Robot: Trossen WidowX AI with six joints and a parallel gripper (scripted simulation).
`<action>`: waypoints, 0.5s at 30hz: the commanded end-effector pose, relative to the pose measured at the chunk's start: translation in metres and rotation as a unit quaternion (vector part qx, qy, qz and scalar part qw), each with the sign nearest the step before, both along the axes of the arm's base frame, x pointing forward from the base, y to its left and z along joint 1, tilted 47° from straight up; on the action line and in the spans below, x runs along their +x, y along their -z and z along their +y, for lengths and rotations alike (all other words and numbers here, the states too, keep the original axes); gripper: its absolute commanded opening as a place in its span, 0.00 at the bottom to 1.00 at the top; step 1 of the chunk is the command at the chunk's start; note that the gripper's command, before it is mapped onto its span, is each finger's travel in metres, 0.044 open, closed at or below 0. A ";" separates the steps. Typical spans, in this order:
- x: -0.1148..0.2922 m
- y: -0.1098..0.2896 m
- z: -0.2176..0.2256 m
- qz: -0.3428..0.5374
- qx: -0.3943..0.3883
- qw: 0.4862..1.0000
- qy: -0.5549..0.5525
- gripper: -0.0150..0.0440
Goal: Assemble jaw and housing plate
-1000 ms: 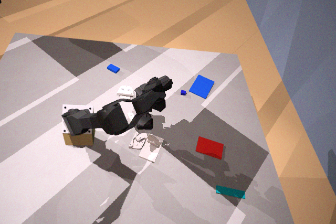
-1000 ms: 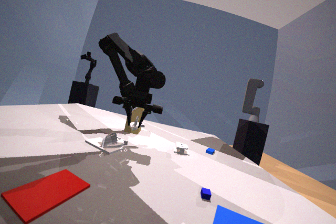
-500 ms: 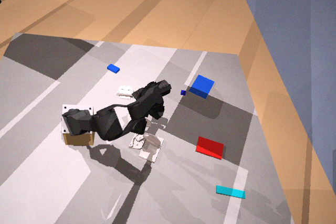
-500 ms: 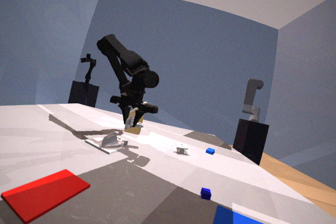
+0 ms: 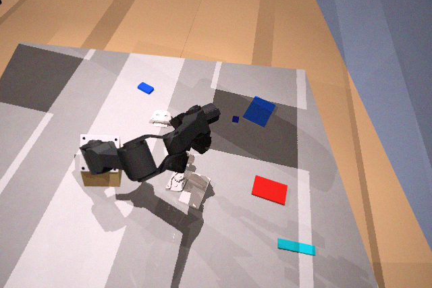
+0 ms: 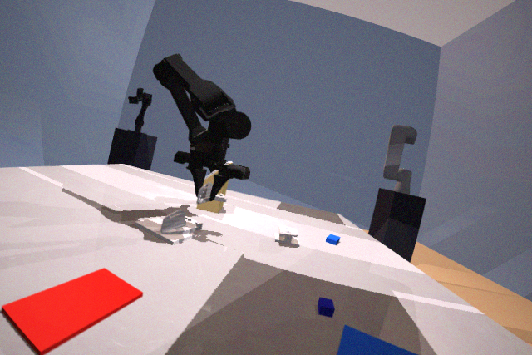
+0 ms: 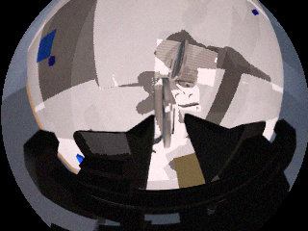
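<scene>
My gripper [image 6: 206, 197] [image 7: 169, 117] is shut on a pale jaw [image 5: 190, 158] [image 6: 204, 193] [image 7: 166, 108], held on edge, pointing away from the fingers. It is above the table, apart from the base. The base [image 5: 186, 197] [image 7: 208, 77] lies flat below and beyond the fingertips in the wrist view. The other jaw [image 5: 197, 180] [image 6: 173, 221] [image 7: 180, 59], ribbed and grey, sits on it; its fit on the pin is too small to tell. The free pin cannot be made out. The white housing plate [image 5: 160, 116] [image 6: 287, 232] stands apart on the table, partly beside the arm in the top view.
A tan block [image 5: 101, 179] [image 6: 210, 206] [image 7: 189, 170] stands at the arm's foot. A small blue block [image 5: 145, 88] [image 6: 332, 239], a dark blue cube [image 5: 235, 119] [image 6: 326, 307], a blue panel [image 5: 259, 111] [image 7: 46, 45], a red panel [image 5: 269, 189] [image 6: 72, 308] and a cyan strip [image 5: 295, 247] lie around.
</scene>
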State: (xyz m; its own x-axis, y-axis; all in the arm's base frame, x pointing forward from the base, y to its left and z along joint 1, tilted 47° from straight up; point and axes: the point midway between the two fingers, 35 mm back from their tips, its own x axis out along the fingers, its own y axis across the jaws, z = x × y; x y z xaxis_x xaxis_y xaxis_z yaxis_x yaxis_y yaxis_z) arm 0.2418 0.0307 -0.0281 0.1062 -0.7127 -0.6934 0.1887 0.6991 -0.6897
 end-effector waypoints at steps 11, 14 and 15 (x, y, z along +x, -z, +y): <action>0.001 -0.001 0.000 -0.001 -0.001 1.000 -0.003 0.48; 0.005 -0.006 -0.004 -0.001 0.000 1.000 -0.003 0.48; 0.007 -0.008 -0.005 -0.001 0.001 1.000 -0.003 0.48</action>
